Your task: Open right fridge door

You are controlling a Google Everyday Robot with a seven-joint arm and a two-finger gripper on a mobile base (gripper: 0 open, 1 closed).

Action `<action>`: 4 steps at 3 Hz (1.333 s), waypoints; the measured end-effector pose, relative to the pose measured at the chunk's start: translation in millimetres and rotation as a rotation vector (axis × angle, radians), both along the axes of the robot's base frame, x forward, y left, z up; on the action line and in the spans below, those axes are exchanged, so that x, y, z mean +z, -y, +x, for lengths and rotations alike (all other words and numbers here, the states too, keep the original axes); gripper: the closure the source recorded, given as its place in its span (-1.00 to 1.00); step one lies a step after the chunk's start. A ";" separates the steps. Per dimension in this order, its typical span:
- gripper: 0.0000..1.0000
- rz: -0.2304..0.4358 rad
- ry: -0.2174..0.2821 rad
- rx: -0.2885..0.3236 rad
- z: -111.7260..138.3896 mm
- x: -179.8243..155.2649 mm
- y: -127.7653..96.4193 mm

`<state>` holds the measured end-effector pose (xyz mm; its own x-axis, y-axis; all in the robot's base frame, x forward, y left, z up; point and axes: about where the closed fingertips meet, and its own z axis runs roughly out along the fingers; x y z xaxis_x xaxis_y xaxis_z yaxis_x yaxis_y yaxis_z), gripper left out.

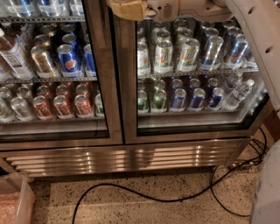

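The right fridge door (129,109) is a glass panel in a brushed steel frame, and it sits flush with the cabinet. Silver and green cans (189,53) and blue cans show through its glass. My gripper (127,9), with tan tips, is at the top edge of the view. It lies against the upper left part of the right door's frame, by the seam between the two doors. My white arm (258,30) reaches in from the upper right. A long handle does not show from here.
The left glass door (101,87) has Pepsi cans (69,60) and orange cans behind it. A steel grille (127,159) runs under both doors. A black cable (144,197) loops over the speckled floor. A clear plastic bin (15,201) stands at the bottom left. My base (267,192) is at the right edge.
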<state>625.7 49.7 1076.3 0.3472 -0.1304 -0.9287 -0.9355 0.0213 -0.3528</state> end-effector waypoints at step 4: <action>1.00 0.006 -0.009 -0.009 -0.5 6.9 -1.7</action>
